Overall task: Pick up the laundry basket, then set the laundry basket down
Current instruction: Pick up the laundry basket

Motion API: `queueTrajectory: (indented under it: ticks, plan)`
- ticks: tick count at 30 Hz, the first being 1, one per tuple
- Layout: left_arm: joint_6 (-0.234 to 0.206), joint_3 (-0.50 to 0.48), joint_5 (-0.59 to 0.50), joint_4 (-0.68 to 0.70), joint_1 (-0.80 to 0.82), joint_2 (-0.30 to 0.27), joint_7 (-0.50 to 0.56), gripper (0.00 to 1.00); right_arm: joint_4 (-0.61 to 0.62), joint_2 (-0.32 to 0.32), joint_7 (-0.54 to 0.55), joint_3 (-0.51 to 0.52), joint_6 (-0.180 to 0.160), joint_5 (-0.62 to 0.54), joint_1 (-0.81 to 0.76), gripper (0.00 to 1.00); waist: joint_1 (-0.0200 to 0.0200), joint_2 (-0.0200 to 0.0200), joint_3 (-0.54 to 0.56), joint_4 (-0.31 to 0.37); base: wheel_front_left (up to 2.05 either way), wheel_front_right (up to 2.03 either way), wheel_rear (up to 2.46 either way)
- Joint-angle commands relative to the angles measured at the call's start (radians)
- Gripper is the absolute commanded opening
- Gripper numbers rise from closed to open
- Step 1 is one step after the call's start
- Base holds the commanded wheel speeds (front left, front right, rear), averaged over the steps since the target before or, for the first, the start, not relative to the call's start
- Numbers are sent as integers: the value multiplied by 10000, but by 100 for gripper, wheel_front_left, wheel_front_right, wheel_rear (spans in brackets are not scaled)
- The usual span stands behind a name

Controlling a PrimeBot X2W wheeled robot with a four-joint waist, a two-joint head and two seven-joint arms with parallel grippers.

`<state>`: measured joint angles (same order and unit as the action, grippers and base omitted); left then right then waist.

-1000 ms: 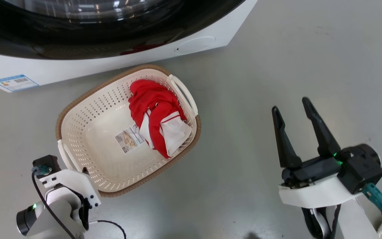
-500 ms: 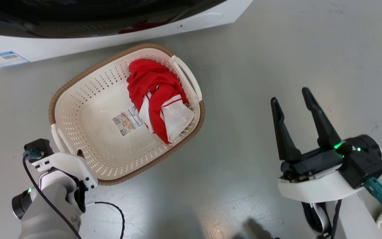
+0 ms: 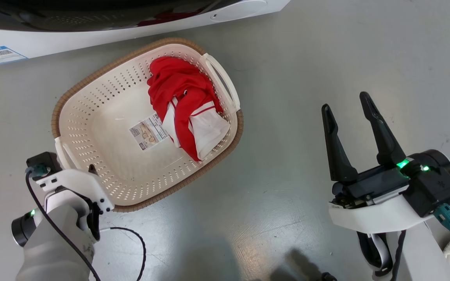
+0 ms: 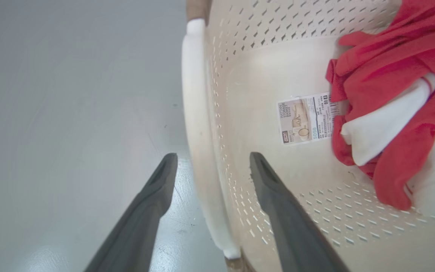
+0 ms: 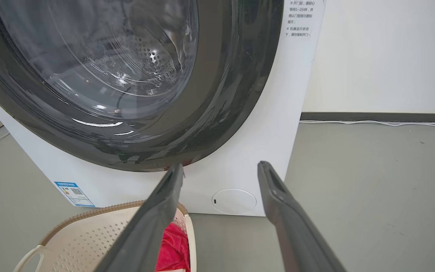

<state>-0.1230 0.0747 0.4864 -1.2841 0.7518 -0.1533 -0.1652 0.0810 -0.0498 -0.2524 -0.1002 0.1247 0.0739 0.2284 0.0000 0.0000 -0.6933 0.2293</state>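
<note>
Laundry basket (image 3: 88,117) on the floor (image 3: 287,58) before the washing machine (image 3: 92,35); left claw (image 4: 213,155) released, fingers (image 4: 145,211) astride one white handle (image 4: 196,113) without gripping; right claw (image 3: 344,100) released, well apart from the basket

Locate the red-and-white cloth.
Head view: the crumpled red-and-white cloth lies in the right end of the cream perforated plastic basket, beside its paper label.

behind laundry basket (image 3: 92,128): washing machine (image 3: 72,37) close, blocks | right of it: open floor (image 3: 295,97) | inside it: red garment (image 3: 178,89) fills right half, left half free
</note>
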Motion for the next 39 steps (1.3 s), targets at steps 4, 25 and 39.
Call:
queueTrajectory:
  ticks: [4,25,39]
  plan:
    - [15,39,-88,21,102,-219,-159,0,243,-5,-93,-212,60,134,5,100,0,0,-46,34,0,0,0]
    - [-72,278,-24,-29,391,-397,-273,0,211,-5,-93,-171,60,272,33,100,0,0,-106,58,0,0,0]
    - [122,709,-219,-45,633,-718,-155,0,171,-5,-93,-213,60,305,19,100,0,0,-148,160,0,0,0]
